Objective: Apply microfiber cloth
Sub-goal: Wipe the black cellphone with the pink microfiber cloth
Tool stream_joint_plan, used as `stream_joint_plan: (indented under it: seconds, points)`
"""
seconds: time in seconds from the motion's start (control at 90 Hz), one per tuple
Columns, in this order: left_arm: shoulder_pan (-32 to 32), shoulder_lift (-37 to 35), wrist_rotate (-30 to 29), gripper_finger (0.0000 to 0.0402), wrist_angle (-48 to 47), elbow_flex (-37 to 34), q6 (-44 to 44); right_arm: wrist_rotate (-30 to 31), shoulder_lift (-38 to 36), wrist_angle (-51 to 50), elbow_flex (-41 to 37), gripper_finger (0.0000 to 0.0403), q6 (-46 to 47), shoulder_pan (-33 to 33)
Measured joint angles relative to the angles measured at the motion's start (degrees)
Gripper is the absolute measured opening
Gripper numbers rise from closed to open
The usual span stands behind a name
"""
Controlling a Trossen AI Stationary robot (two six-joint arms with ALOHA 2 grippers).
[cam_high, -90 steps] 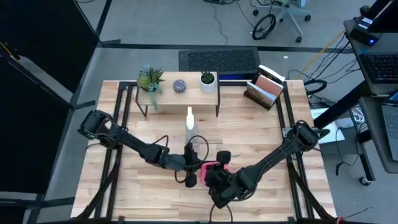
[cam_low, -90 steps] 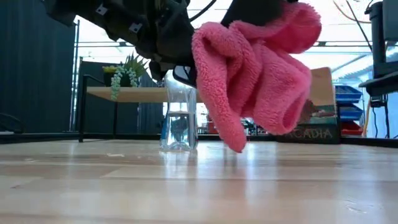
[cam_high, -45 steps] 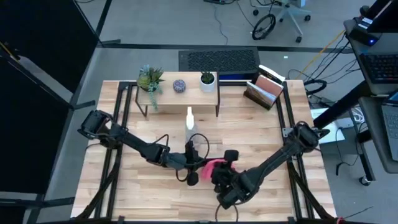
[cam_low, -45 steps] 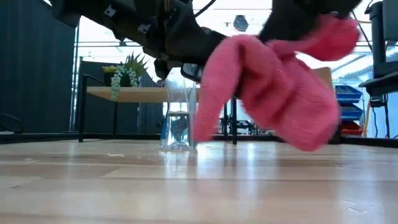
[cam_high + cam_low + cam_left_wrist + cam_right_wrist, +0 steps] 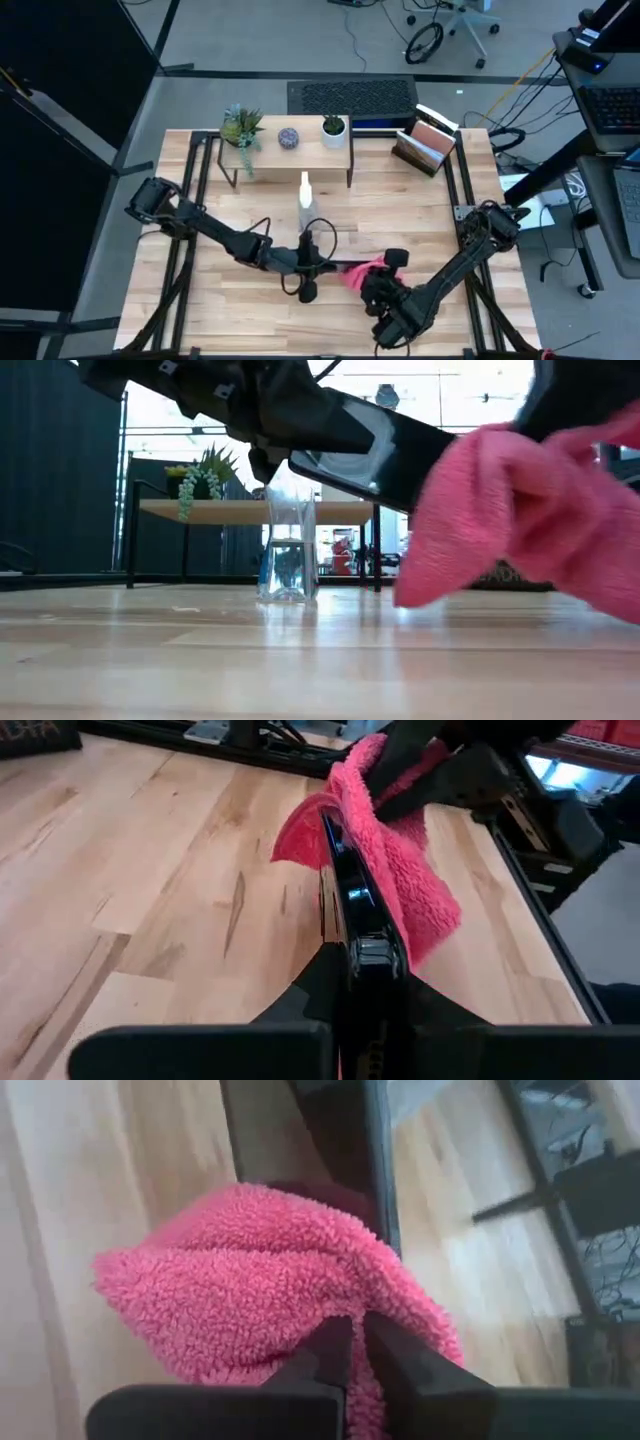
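Left gripper clamps the smartphone on edge — microfiber cloth touching it.

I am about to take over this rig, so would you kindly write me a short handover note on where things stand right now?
Left tool: shut on the black smartphone, held on edge above the table's middle.
Right tool: shut on the microfiber cloth, held in the air.
The cloth lies against the phone's far end, draped over one side. The spray bottle stands upright behind them, untouched.
Done: both items lifted and brought together.
Left: finish wiping the phone; whether the screen is clean cannot be told. Then set both down.
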Motion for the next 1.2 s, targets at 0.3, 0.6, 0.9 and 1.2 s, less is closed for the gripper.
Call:
stream_joint_plan:
  seconds: [0.3, 0.6, 0.9, 1.2]
  points:
    - [0.0, 0.0, 0.3, 0.0007, -0.1, 0.0, 1.0, -11.4, 0.0, -14.9, -0.1, 0.0, 15.4, 7.0]
    - [-0.5, 0.2, 3.5, 0.0007, -2.1, 0.0, 27.0, -11.0, 0.0, -14.6, -1.6, 0.0, 23.8, 11.7]
    - [-0.9, 4.1, 0.4, 0.0007, -7.3, -0.1, 53.8, -10.8, 0.0, -5.7, -7.9, 0.0, 25.7, 12.0]
    - [-1.8, 10.0, -2.9, 0.0034, -1.9, 0.1, 59.8, -8.3, 0.0, -3.9, -9.8, 0.0, 25.7, 11.5]
